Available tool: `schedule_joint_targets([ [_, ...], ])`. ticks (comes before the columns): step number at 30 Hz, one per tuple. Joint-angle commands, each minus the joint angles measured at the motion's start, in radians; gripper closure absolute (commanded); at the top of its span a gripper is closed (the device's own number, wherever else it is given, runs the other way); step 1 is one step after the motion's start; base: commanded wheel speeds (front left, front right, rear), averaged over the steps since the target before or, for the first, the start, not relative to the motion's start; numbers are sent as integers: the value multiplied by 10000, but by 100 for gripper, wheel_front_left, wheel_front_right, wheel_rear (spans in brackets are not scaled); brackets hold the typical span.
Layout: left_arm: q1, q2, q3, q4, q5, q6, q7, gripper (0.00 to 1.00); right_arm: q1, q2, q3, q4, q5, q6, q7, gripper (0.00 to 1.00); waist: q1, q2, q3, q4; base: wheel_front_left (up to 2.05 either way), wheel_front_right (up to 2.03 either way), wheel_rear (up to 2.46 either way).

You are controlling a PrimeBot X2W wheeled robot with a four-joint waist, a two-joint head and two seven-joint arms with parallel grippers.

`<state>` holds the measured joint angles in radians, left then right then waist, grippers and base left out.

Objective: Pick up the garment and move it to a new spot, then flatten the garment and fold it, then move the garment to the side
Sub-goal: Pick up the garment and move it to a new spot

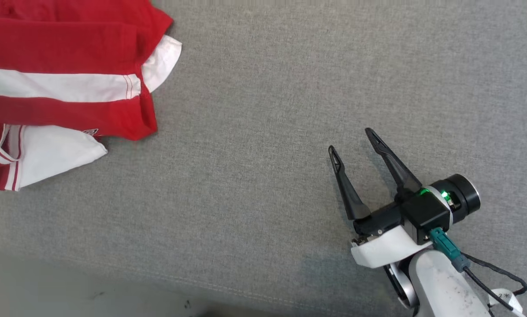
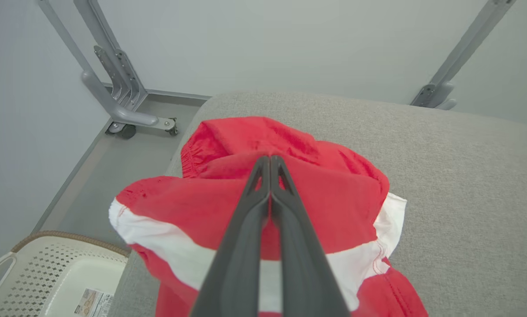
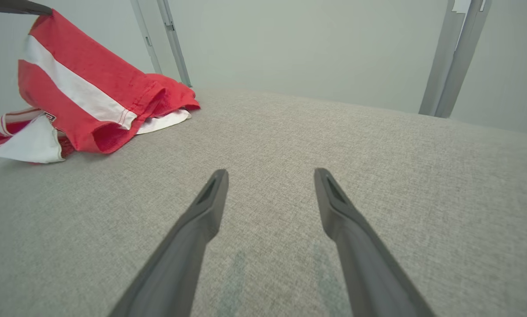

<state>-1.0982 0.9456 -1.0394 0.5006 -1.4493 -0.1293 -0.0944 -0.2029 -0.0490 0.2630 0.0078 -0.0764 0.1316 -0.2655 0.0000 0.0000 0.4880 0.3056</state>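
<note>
Left hand [image 2: 270,164] of mine is pressed together on a fold of the red cotton garment with broad white stripes [image 2: 334,198], red cloth nipped between the tips of its two dark fingers. Seen from my right wrist, the cloth rises in a peak to that hand while its lower folds lie on the grey woven fabric surface [image 1: 290,88], at the surface's left edge near its far corner. I judge the garment light, soft and limp. It should drape and swing from a single pinch, trail its loose white flaps, and may slide out of smooth fingers if only one thin layer is caught. A seam, a hem or the gathered edge would give a thicker, surer hold, and flattening will want two corners held apart. My left arm reaches down along the cloth from above. My right hand [image 1: 350,140] hangs low over the surface's right part with its fingers spread wide and nothing between them, its pale forearm coming in from the surface's near right corner.
</note>
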Motion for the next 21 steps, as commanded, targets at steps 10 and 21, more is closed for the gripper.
schedule_joint_targets([
  [10, -359, 853, -479, -1525, 846, -26, -1521, 100, 975, -26, -120, -222, 1077, -17, 0, 0, 0, 0, -2709, -986, 0, 0, 0],
  [21, -327, 555, 523, -2684, 1196, -26, -1699, 100, 1570, -25, -434, -580, 1807, -17, 0, 0, 0, 0, -3784, -2535, 0, 0, 0],
])
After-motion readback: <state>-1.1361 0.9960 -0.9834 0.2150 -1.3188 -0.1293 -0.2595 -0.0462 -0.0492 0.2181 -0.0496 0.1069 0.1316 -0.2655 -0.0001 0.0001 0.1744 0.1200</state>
